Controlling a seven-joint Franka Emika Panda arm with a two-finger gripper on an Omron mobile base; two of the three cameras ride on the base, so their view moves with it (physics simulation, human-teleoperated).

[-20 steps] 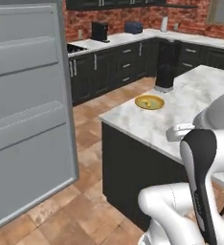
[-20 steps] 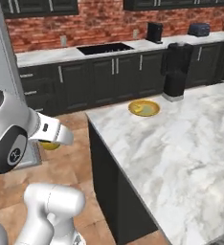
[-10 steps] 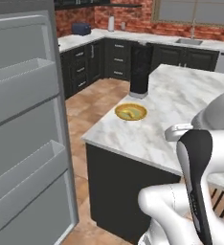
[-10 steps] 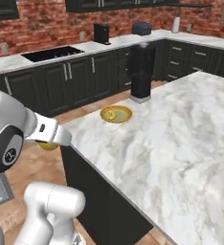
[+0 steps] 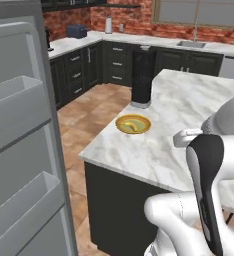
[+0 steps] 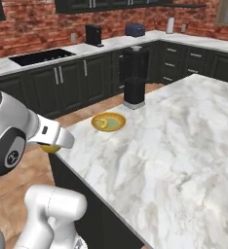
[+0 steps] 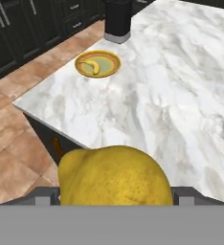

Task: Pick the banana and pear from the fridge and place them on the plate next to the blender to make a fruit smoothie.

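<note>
The plump yellow pear looms close in the hand view, and my gripper is shut on it, a finger at each side. The right base view shows the pear under the hand, beside the island's near corner. The banana lies in the yellow plate on the marble island, ahead of the gripper. The black blender stands just beyond the plate. The base views show the plate, the banana and the blender too. The fridge door stands open at the left.
The marble island top stretches right of the plate. Dark cabinets with a white counter, a sink and small black appliances line the brick back wall. Tiled floor lies between the fridge and the island.
The whole picture has shifted in both base views: the base has moved, and the island with plate and blender now sits nearer and more central. The pear stays in the gripper.
</note>
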